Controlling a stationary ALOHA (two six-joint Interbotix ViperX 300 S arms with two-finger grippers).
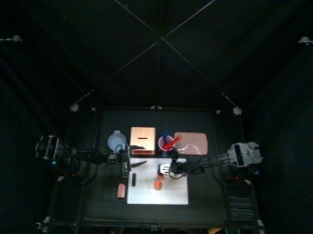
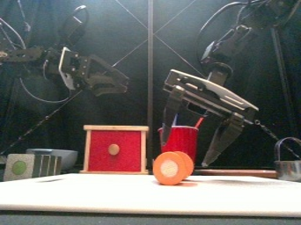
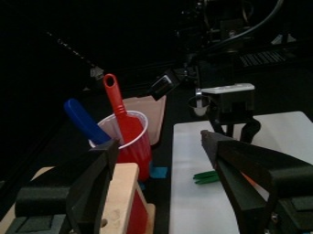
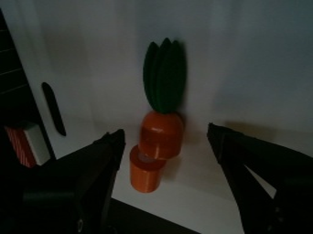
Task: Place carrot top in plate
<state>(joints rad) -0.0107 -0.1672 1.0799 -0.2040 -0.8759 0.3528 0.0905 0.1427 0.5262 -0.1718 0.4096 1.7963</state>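
The toy carrot lies on the white cutting board. Its dark green carrot top is joined to an orange body piece, and a second orange piece lies just off that one. The front view shows the carrot's cut orange end. My right gripper hangs open just above the carrot, a jaw on either side, holding nothing; in the front view the right gripper tilts behind it. My left gripper is open and raised at the left. A pinkish plate lies at the back right.
A red cup holding a blue and a red utensil stands behind the board, beside a red box with a wooden frame. A grey rack is at the far left and a metal pot at the far right. A small orange item lies left of the board.
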